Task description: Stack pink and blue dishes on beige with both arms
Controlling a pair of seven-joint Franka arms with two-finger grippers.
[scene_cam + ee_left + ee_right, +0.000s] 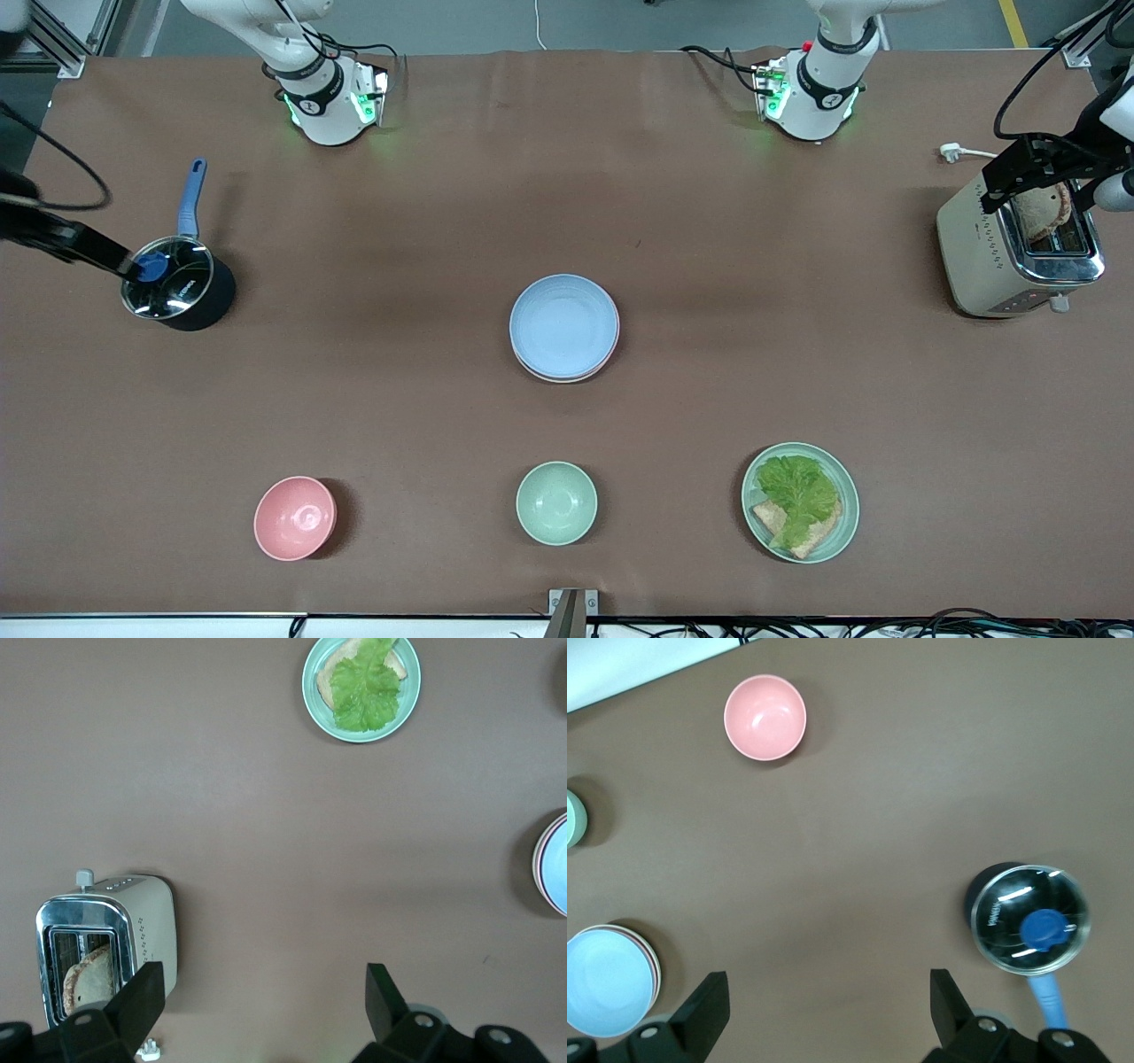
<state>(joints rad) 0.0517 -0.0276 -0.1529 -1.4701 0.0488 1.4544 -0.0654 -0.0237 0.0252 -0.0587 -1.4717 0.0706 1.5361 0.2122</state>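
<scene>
Brown paper covers your surface, where the light blue plate (563, 324) tops the pale pink plate (567, 375) mid-surface, beige unseen; both claws, left claw (266, 1005) and right claw (828, 1010), gape empty, so any nudge could skew the stack.

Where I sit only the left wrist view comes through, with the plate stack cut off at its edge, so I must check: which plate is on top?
Observer: The blue plate is on top, in the middle of the table.
Operator: Anything under it?
Observer: A pink plate shows its rim beneath; I cannot make out a beige one.
Operator: Is either arm holding something?
Observer: No. The right gripper hangs open by the pot; the left gripper is open above the toaster.
</scene>
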